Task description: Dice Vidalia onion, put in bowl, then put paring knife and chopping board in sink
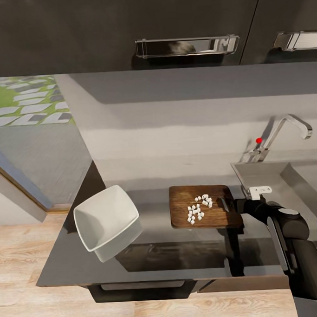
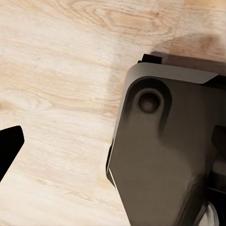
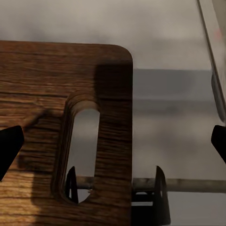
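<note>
1. The chopping board [image 1: 205,212] lies on the dark bench [image 1: 173,255], just left of the sink [image 1: 280,175], with diced onion [image 1: 198,207] scattered on top.
2. The white bowl [image 1: 106,221] sits tilted, left of the board.
3. The right end effector [image 1: 228,204] is at the board's handle-slot end, fingers [image 3: 160,188] open.
4. The left end effector's state cannot be told.

No text, label, brand, number or sign can be read anywhere.
</note>
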Available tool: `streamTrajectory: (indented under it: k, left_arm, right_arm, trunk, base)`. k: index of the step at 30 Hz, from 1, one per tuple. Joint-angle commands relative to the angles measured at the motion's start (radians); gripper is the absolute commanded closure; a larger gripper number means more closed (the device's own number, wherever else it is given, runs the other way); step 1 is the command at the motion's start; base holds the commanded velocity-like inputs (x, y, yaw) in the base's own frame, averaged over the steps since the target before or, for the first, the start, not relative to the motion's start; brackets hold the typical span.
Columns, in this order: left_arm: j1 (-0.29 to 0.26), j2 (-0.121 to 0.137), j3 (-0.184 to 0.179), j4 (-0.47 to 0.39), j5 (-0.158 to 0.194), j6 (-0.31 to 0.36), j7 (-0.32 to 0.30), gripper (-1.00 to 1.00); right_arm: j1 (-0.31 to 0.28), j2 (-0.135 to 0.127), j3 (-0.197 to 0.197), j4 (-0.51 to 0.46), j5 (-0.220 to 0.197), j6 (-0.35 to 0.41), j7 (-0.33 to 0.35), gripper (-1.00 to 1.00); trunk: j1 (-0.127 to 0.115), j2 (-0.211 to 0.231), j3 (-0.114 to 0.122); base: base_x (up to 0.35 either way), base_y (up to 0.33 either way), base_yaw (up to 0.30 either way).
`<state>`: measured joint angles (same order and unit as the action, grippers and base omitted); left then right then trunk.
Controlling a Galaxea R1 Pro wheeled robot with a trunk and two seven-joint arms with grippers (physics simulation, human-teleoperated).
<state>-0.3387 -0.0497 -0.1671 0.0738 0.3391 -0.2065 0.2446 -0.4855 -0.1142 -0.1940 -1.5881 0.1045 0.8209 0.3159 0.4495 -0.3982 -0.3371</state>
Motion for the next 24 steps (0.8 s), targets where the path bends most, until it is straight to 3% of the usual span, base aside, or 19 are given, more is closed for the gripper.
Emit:
streamTrajectory:
  k: [1, 24]
  left_arm:
    - [-0.002, 0.0, -0.008, 0.004, 0.008, -0.007, 0.001, -1.0]
    - [-0.002, 0.001, -0.008, 0.004, 0.008, -0.007, 0.001, -1.0]
  right_arm:
    - [-0.001, 0.0, -0.001, -0.001, 0.011, 0.004, 0.009, -1.0]
    - [-0.001, -0.001, -0.001, -0.001, 0.014, 0.004, 0.009, -1.0]
  trunk:
    - [0.001, -0.002, -0.002]
    - [0.001, -0.002, -0.003]
  base:
    - [0.0, 0.0, 0.0]
    - [0.0, 0.0, 0.0]
